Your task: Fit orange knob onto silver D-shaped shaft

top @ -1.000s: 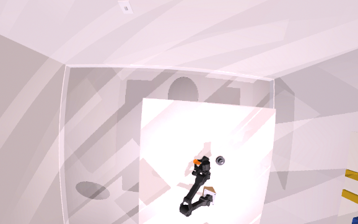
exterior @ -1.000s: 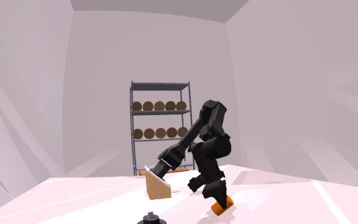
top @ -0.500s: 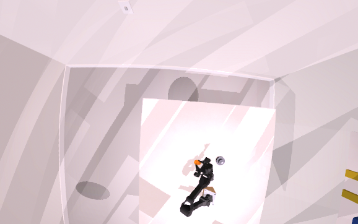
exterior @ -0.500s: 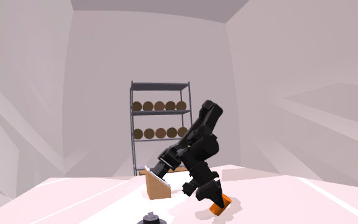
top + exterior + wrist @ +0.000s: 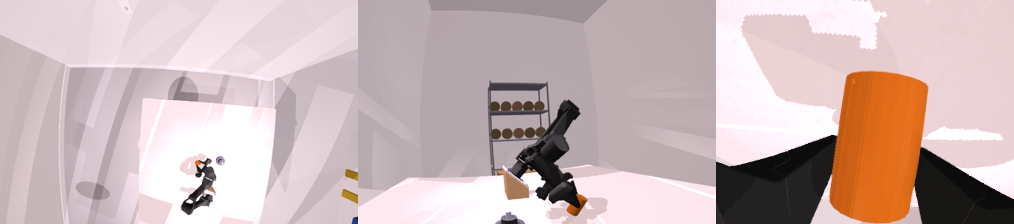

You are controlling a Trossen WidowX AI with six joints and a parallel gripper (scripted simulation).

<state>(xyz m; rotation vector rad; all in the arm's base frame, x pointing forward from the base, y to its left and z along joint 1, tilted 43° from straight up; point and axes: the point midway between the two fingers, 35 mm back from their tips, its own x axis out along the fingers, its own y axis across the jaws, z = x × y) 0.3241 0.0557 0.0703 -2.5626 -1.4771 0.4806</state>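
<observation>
The orange knob [image 5: 197, 163] [image 5: 573, 210] [image 5: 878, 120] is a plain cylinder, held tilted above the table. My gripper [image 5: 198, 163] [image 5: 578, 205] [image 5: 876, 149] is shut on its sides, with one black finger on each side in the wrist view. The knob's hole is not visible. The round grey pedestal [image 5: 217, 163] [image 5: 509, 219] stands on the table, to the right of the knob in the top view and at the bottom edge in the exterior view, to the knob's left. Its silver shaft [image 5: 508, 214] points up, bare. The knob and pedestal are well apart.
A wooden wedge-shaped block [image 5: 212, 190] [image 5: 516, 188] stands by the arm's base. The white table [image 5: 241, 130] [image 5: 466, 192] carries the arm and pedestal. A shelf rack [image 5: 518, 86] with round brown items stands behind the table. Shadows of the arm fall near the knob.
</observation>
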